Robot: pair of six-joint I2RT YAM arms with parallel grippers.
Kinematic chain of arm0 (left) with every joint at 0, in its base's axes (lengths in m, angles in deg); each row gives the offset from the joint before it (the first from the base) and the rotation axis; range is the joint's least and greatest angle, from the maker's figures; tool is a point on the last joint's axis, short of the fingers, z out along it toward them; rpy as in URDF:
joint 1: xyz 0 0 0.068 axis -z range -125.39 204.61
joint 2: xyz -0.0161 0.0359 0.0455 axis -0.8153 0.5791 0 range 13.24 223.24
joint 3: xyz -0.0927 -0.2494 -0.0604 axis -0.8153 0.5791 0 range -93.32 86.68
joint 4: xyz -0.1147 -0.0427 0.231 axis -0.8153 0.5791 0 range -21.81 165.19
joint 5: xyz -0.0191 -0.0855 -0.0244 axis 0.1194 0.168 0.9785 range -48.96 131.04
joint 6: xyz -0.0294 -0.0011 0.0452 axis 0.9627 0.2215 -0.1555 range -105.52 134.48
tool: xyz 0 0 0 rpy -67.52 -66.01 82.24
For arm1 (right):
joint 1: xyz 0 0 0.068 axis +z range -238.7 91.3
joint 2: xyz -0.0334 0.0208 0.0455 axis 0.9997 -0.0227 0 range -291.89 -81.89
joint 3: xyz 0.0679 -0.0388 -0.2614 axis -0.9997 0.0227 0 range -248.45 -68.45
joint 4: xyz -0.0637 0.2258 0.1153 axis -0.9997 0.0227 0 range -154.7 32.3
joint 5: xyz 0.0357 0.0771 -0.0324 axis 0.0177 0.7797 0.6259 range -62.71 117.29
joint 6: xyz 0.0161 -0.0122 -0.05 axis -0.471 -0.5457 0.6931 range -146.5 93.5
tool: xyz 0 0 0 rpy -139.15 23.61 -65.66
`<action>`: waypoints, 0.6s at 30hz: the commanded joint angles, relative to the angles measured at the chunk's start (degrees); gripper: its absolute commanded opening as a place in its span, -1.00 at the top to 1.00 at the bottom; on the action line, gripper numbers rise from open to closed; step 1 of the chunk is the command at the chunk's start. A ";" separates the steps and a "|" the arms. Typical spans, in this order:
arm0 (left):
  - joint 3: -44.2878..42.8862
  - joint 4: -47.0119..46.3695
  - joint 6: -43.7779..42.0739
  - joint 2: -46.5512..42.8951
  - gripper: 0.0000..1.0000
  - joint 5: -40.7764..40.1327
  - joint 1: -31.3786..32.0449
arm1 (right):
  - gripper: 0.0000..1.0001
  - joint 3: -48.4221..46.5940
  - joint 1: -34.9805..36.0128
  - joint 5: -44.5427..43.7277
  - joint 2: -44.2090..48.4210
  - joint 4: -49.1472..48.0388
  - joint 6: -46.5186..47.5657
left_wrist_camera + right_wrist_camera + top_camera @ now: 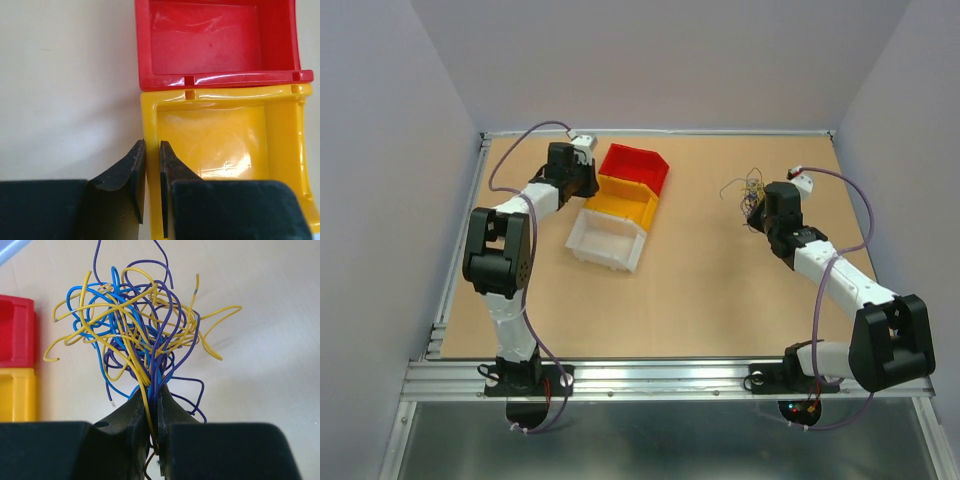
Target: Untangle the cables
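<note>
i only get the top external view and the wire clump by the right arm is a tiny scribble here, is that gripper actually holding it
Observer: Yes. In the right wrist view the right gripper is shut on the cables, pinching purple, blue and yellow strands at the base of the clump.
Operator: ok and the left one, its arm blocks it next to the bins
Observer: In the left wrist view the left gripper has its jaws a slim gap apart, with no wire between them. They line up with the left wall of the yellow bin, and the red bin is just beyond. I cannot tell whether they pinch that wall.
</note>
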 commanded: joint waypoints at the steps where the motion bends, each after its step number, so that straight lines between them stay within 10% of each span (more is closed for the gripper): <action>1: -5.17 1.56 -0.44 1.77 0.76 -8.41 -6.72 | 0.83 0.41 0.50 5.66 2.30 -3.79 2.22; 13: 4.04 -5.99 -0.61 -12.54 -0.59 -15.45 -8.31 | 0.73 -1.17 7.96 20.62 -0.16 -8.71 11.97; 16: 8.17 -8.09 -1.31 -19.74 -0.60 -17.29 -7.70 | 0.43 -2.67 13.32 23.51 -0.95 -8.54 16.18; 18: 10.90 -9.77 -2.10 -25.61 -0.87 -17.13 -7.00 | -0.15 -3.72 16.40 27.99 -1.13 -8.10 18.56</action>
